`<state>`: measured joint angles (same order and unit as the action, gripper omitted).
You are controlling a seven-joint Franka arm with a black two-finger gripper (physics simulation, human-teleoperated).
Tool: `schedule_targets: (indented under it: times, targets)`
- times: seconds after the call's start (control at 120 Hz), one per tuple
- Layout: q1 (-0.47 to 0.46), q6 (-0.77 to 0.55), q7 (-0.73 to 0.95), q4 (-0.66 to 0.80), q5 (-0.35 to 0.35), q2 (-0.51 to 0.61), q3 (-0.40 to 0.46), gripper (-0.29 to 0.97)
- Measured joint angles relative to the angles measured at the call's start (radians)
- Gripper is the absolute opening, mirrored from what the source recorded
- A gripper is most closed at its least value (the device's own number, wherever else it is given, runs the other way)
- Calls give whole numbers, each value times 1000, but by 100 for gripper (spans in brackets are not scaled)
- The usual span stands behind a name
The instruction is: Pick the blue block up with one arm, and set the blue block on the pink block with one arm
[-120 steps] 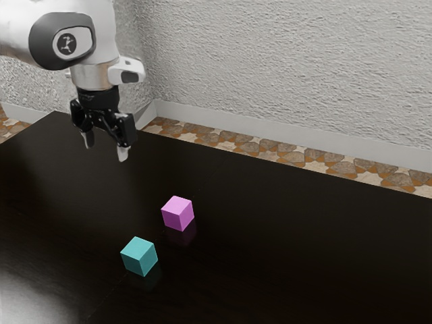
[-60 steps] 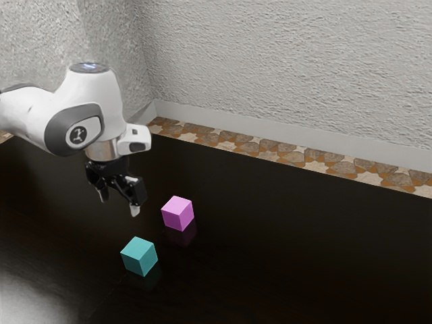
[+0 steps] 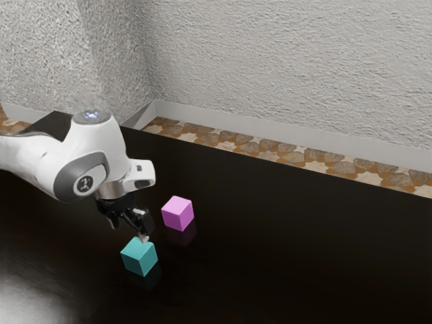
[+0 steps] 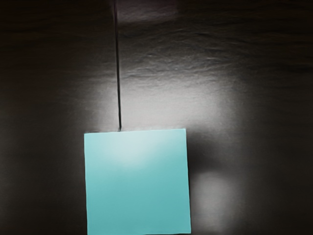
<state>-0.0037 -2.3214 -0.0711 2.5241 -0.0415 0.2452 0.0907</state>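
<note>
Blue block (image 3: 139,256) sits on the table (image 3: 290,236) right beneath the gripper (image 3: 131,231), whose fingers are spread wide with nothing between them yet. Pink block (image 3: 177,212) is just off to the hand's side. The danger: descend off-centre and a fingertip clips the cube's top edge, shoving it away.
</note>
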Motion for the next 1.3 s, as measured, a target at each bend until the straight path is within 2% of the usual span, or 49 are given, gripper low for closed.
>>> schedule_targets:
  times: [0.583, 1.3]
  targets:
    - [1, -183, 1, 44, -6, -120, -25, 68]
    - [1, -264, 2, 12, -14, -242, -54, 68]
